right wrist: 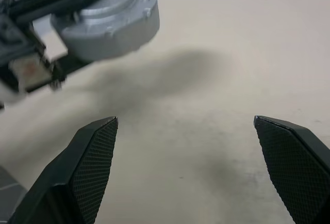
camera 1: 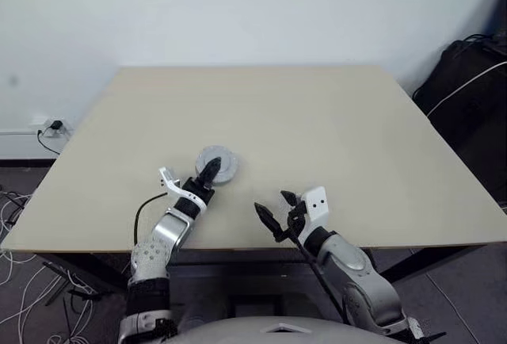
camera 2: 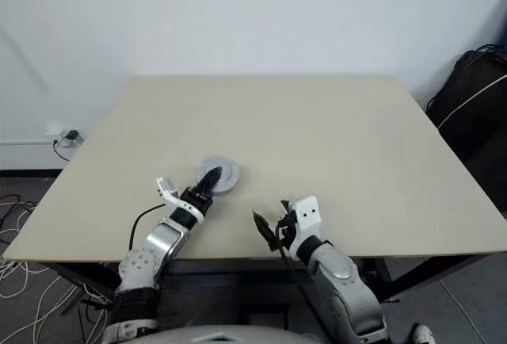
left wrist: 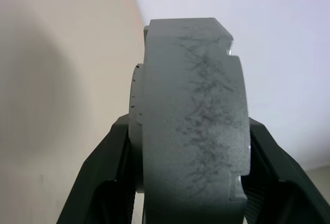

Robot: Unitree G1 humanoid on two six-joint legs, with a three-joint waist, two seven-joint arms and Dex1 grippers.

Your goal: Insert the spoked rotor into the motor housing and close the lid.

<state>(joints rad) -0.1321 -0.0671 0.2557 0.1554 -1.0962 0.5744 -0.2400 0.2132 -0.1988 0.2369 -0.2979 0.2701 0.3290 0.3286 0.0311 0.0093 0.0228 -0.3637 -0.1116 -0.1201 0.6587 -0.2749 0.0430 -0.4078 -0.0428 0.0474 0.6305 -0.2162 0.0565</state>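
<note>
The left claw (camera 1: 210, 171) is clamped on a round grey metal piece (camera 1: 218, 163). It looks like the motor housing with the lid already on it, all in one chunk, but the copper coils and the spoked rotor cannot be seen, so I cannot tell what is inside. The piece is thick and silver-grey, with a raised flat ring on top and small notches around its edge. One black finger (left wrist: 105, 177) presses on one flat face and the other finger presses on the other face, so the piece sits squeezed between them.

The piece is over the near left part of the big tan counter (camera 1: 317, 130). From the right wrist view it seems lifted a little, with a soft dark shadow on the counter under it.

The right claw (camera 1: 273, 209) is spread wide with nothing in it. Its two black fingers (right wrist: 87, 162) stand far apart, and bare counter shows between them. It hangs near the front edge of the counter, to the right of the grey piece and not touching it.

A black bag (camera 1: 467, 82) sits on the floor past the right side of the counter. White cables (camera 1: 20, 280) lie on the floor at the left.
</note>
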